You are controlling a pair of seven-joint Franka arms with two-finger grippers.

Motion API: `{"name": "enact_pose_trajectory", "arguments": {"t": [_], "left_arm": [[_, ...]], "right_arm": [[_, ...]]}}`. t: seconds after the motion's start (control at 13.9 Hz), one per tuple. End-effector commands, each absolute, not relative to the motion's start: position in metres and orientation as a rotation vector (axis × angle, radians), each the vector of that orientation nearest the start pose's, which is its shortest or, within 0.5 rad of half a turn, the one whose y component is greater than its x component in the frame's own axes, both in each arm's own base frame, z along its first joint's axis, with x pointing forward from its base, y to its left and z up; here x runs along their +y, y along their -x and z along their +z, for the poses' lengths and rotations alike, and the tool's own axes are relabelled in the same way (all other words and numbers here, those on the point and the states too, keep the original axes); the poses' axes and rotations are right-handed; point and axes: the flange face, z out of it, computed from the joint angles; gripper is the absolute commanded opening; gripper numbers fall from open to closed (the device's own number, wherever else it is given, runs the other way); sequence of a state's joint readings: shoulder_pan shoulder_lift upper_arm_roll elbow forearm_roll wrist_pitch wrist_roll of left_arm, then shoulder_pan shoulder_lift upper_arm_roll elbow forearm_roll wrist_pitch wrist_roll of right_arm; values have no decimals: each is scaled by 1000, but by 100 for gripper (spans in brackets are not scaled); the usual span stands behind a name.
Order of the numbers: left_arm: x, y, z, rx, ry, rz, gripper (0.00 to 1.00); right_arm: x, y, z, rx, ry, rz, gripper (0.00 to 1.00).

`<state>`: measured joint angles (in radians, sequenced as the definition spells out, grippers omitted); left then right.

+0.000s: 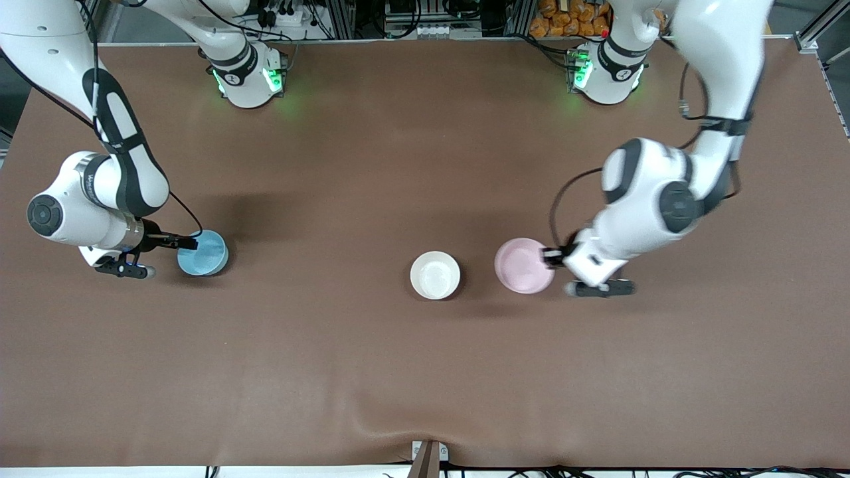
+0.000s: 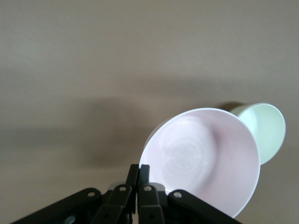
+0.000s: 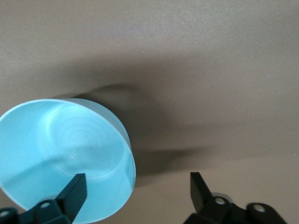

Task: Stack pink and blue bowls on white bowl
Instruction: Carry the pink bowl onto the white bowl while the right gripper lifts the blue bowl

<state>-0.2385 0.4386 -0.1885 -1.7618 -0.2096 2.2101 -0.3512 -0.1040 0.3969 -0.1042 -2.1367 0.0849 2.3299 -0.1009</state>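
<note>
Gleaming pink bowl [image 1: 523, 265], tilted, beside white bowl [image 1: 435, 275]

We count three bowls: one pink bowl [image 1: 524, 265] held above the worktop, one blue bowl [image 1: 203, 253], and one white bowl [image 1: 435, 275]. We count two arms.

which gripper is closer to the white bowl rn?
Left. The left gripper is shut on the pink bowl, which is held in the air beside the white bowl. The right gripper is open at the blue bowl rim, at the right arm's end of the table.
</note>
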Motion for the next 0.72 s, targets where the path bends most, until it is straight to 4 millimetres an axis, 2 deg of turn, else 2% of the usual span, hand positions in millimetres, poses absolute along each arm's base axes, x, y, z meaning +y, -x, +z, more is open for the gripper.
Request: {"name": "enact_pose_trajectory", "arguments": {"t": [0.0, 0.14, 0.22, 0.36, 0.65], "left_arm": [[-314, -609, 311, -169, 3340, 141, 0], [-364, -607, 309, -264, 3348, 137, 0], [-386, -603, 306, -280, 3345, 135, 0], [-406, -600, 297, -297, 3335, 133, 0], [-423, -592, 281, -235, 3330, 75, 0]], "right_arm": [[-117, -541, 194, 275, 3060, 288, 68], [-115, -541, 194, 272, 3059, 293, 16], [-114, -541, 193, 272, 3059, 295, 0], [-115, -540, 193, 279, 3057, 297, 0], [-114, -541, 204, 275, 3055, 287, 0]]}}
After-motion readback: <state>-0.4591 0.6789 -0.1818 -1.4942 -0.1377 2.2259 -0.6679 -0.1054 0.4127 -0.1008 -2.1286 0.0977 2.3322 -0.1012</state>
